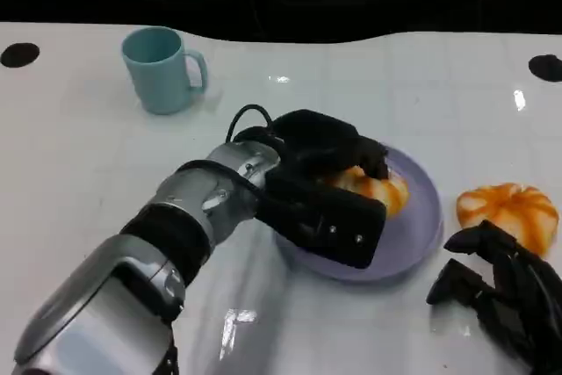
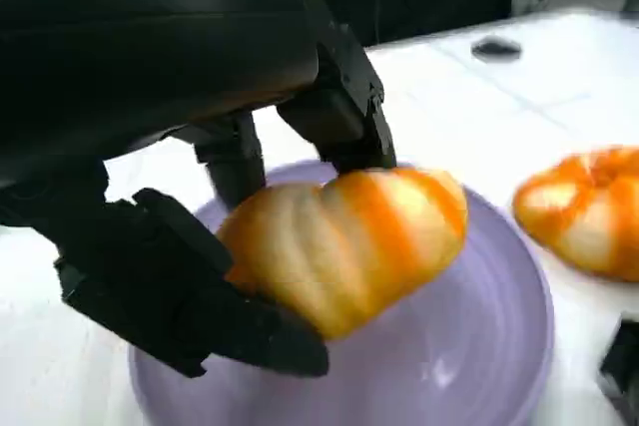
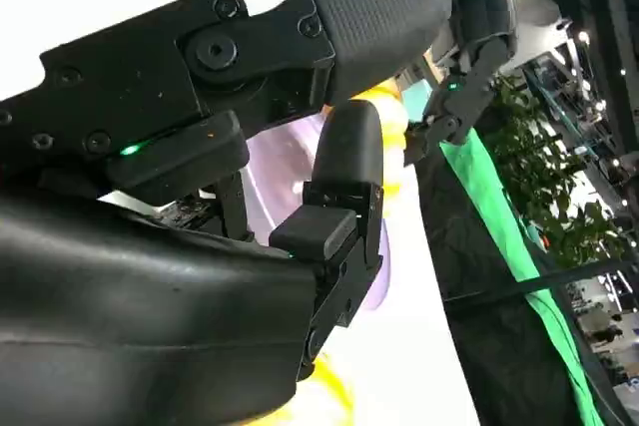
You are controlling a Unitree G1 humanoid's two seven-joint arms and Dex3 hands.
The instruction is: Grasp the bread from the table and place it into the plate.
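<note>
The left hand (image 1: 325, 186) reaches out over the lavender plate (image 1: 421, 234) and holds a piece of bread (image 1: 373, 186), an orange-and-cream striped roll. In the left wrist view the fingers (image 2: 180, 296) close around the near end of the bread (image 2: 344, 246), with more fingers pressing it from behind, and the far end juts out above the plate's (image 2: 499, 346) bowl. Whether the bread's underside already touches the plate cannot be told; it seems to sit low over it, perhaps a little lifted.

The carrying appears done, since the bread is over the plate and within its rim. What looks left is to set it down if it is not yet resting, spread the fingers, and draw the hand back without dragging the roll out.

The right hand (image 1: 505, 283) rests low at the near right of the white surface (image 1: 88, 155), holding nothing, fingers loosely curled but apart. Just beyond it, beside the plate's right edge, a second piece of bread (image 1: 509, 212) lies on the surface, untouched. A pale blue mug (image 1: 162, 68) stands well apart at the far left.
</note>
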